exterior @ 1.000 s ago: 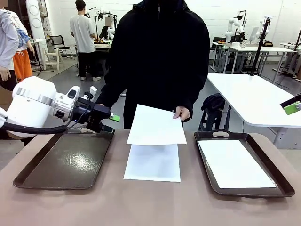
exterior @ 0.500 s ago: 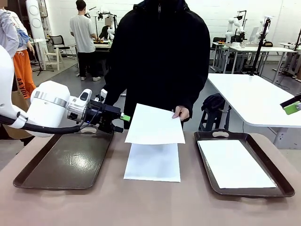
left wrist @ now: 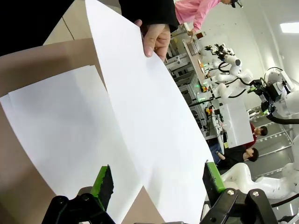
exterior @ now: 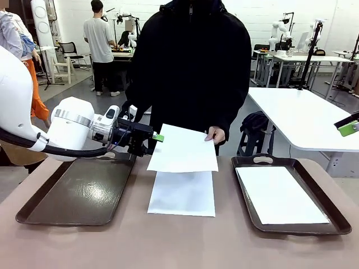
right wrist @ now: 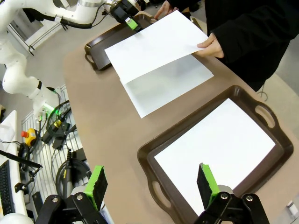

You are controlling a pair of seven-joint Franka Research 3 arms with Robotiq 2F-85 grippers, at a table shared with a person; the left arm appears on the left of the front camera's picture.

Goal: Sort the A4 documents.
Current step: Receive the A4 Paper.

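- One plain white thin A4 paper sheet point(exterior: 280, 195) is lying flat in the dark brown handled tray on the right point(exterior: 338, 223), so that part is looking done.
- The dark brown tray on the left point(exterior: 73, 193) is sitting with no sheet in it.
- A small stack of white sheets point(exterior: 182, 195) is lying on the brown worktop point(exterior: 168, 246) between the trays.
- The person's hand point(exterior: 216, 135) is holding another white sheet point(exterior: 182, 150) in the air above it, offering its free edge to the left tool point(exterior: 157, 138).
- That tool is standing released, its green pads wide apart around the sheet's edge, not yet gripping.
- The right tool point(right wrist: 152, 183) is hovering released above the right tray, grasping nothing.
- By my judgement, at least three sheets are waiting to be sorted.
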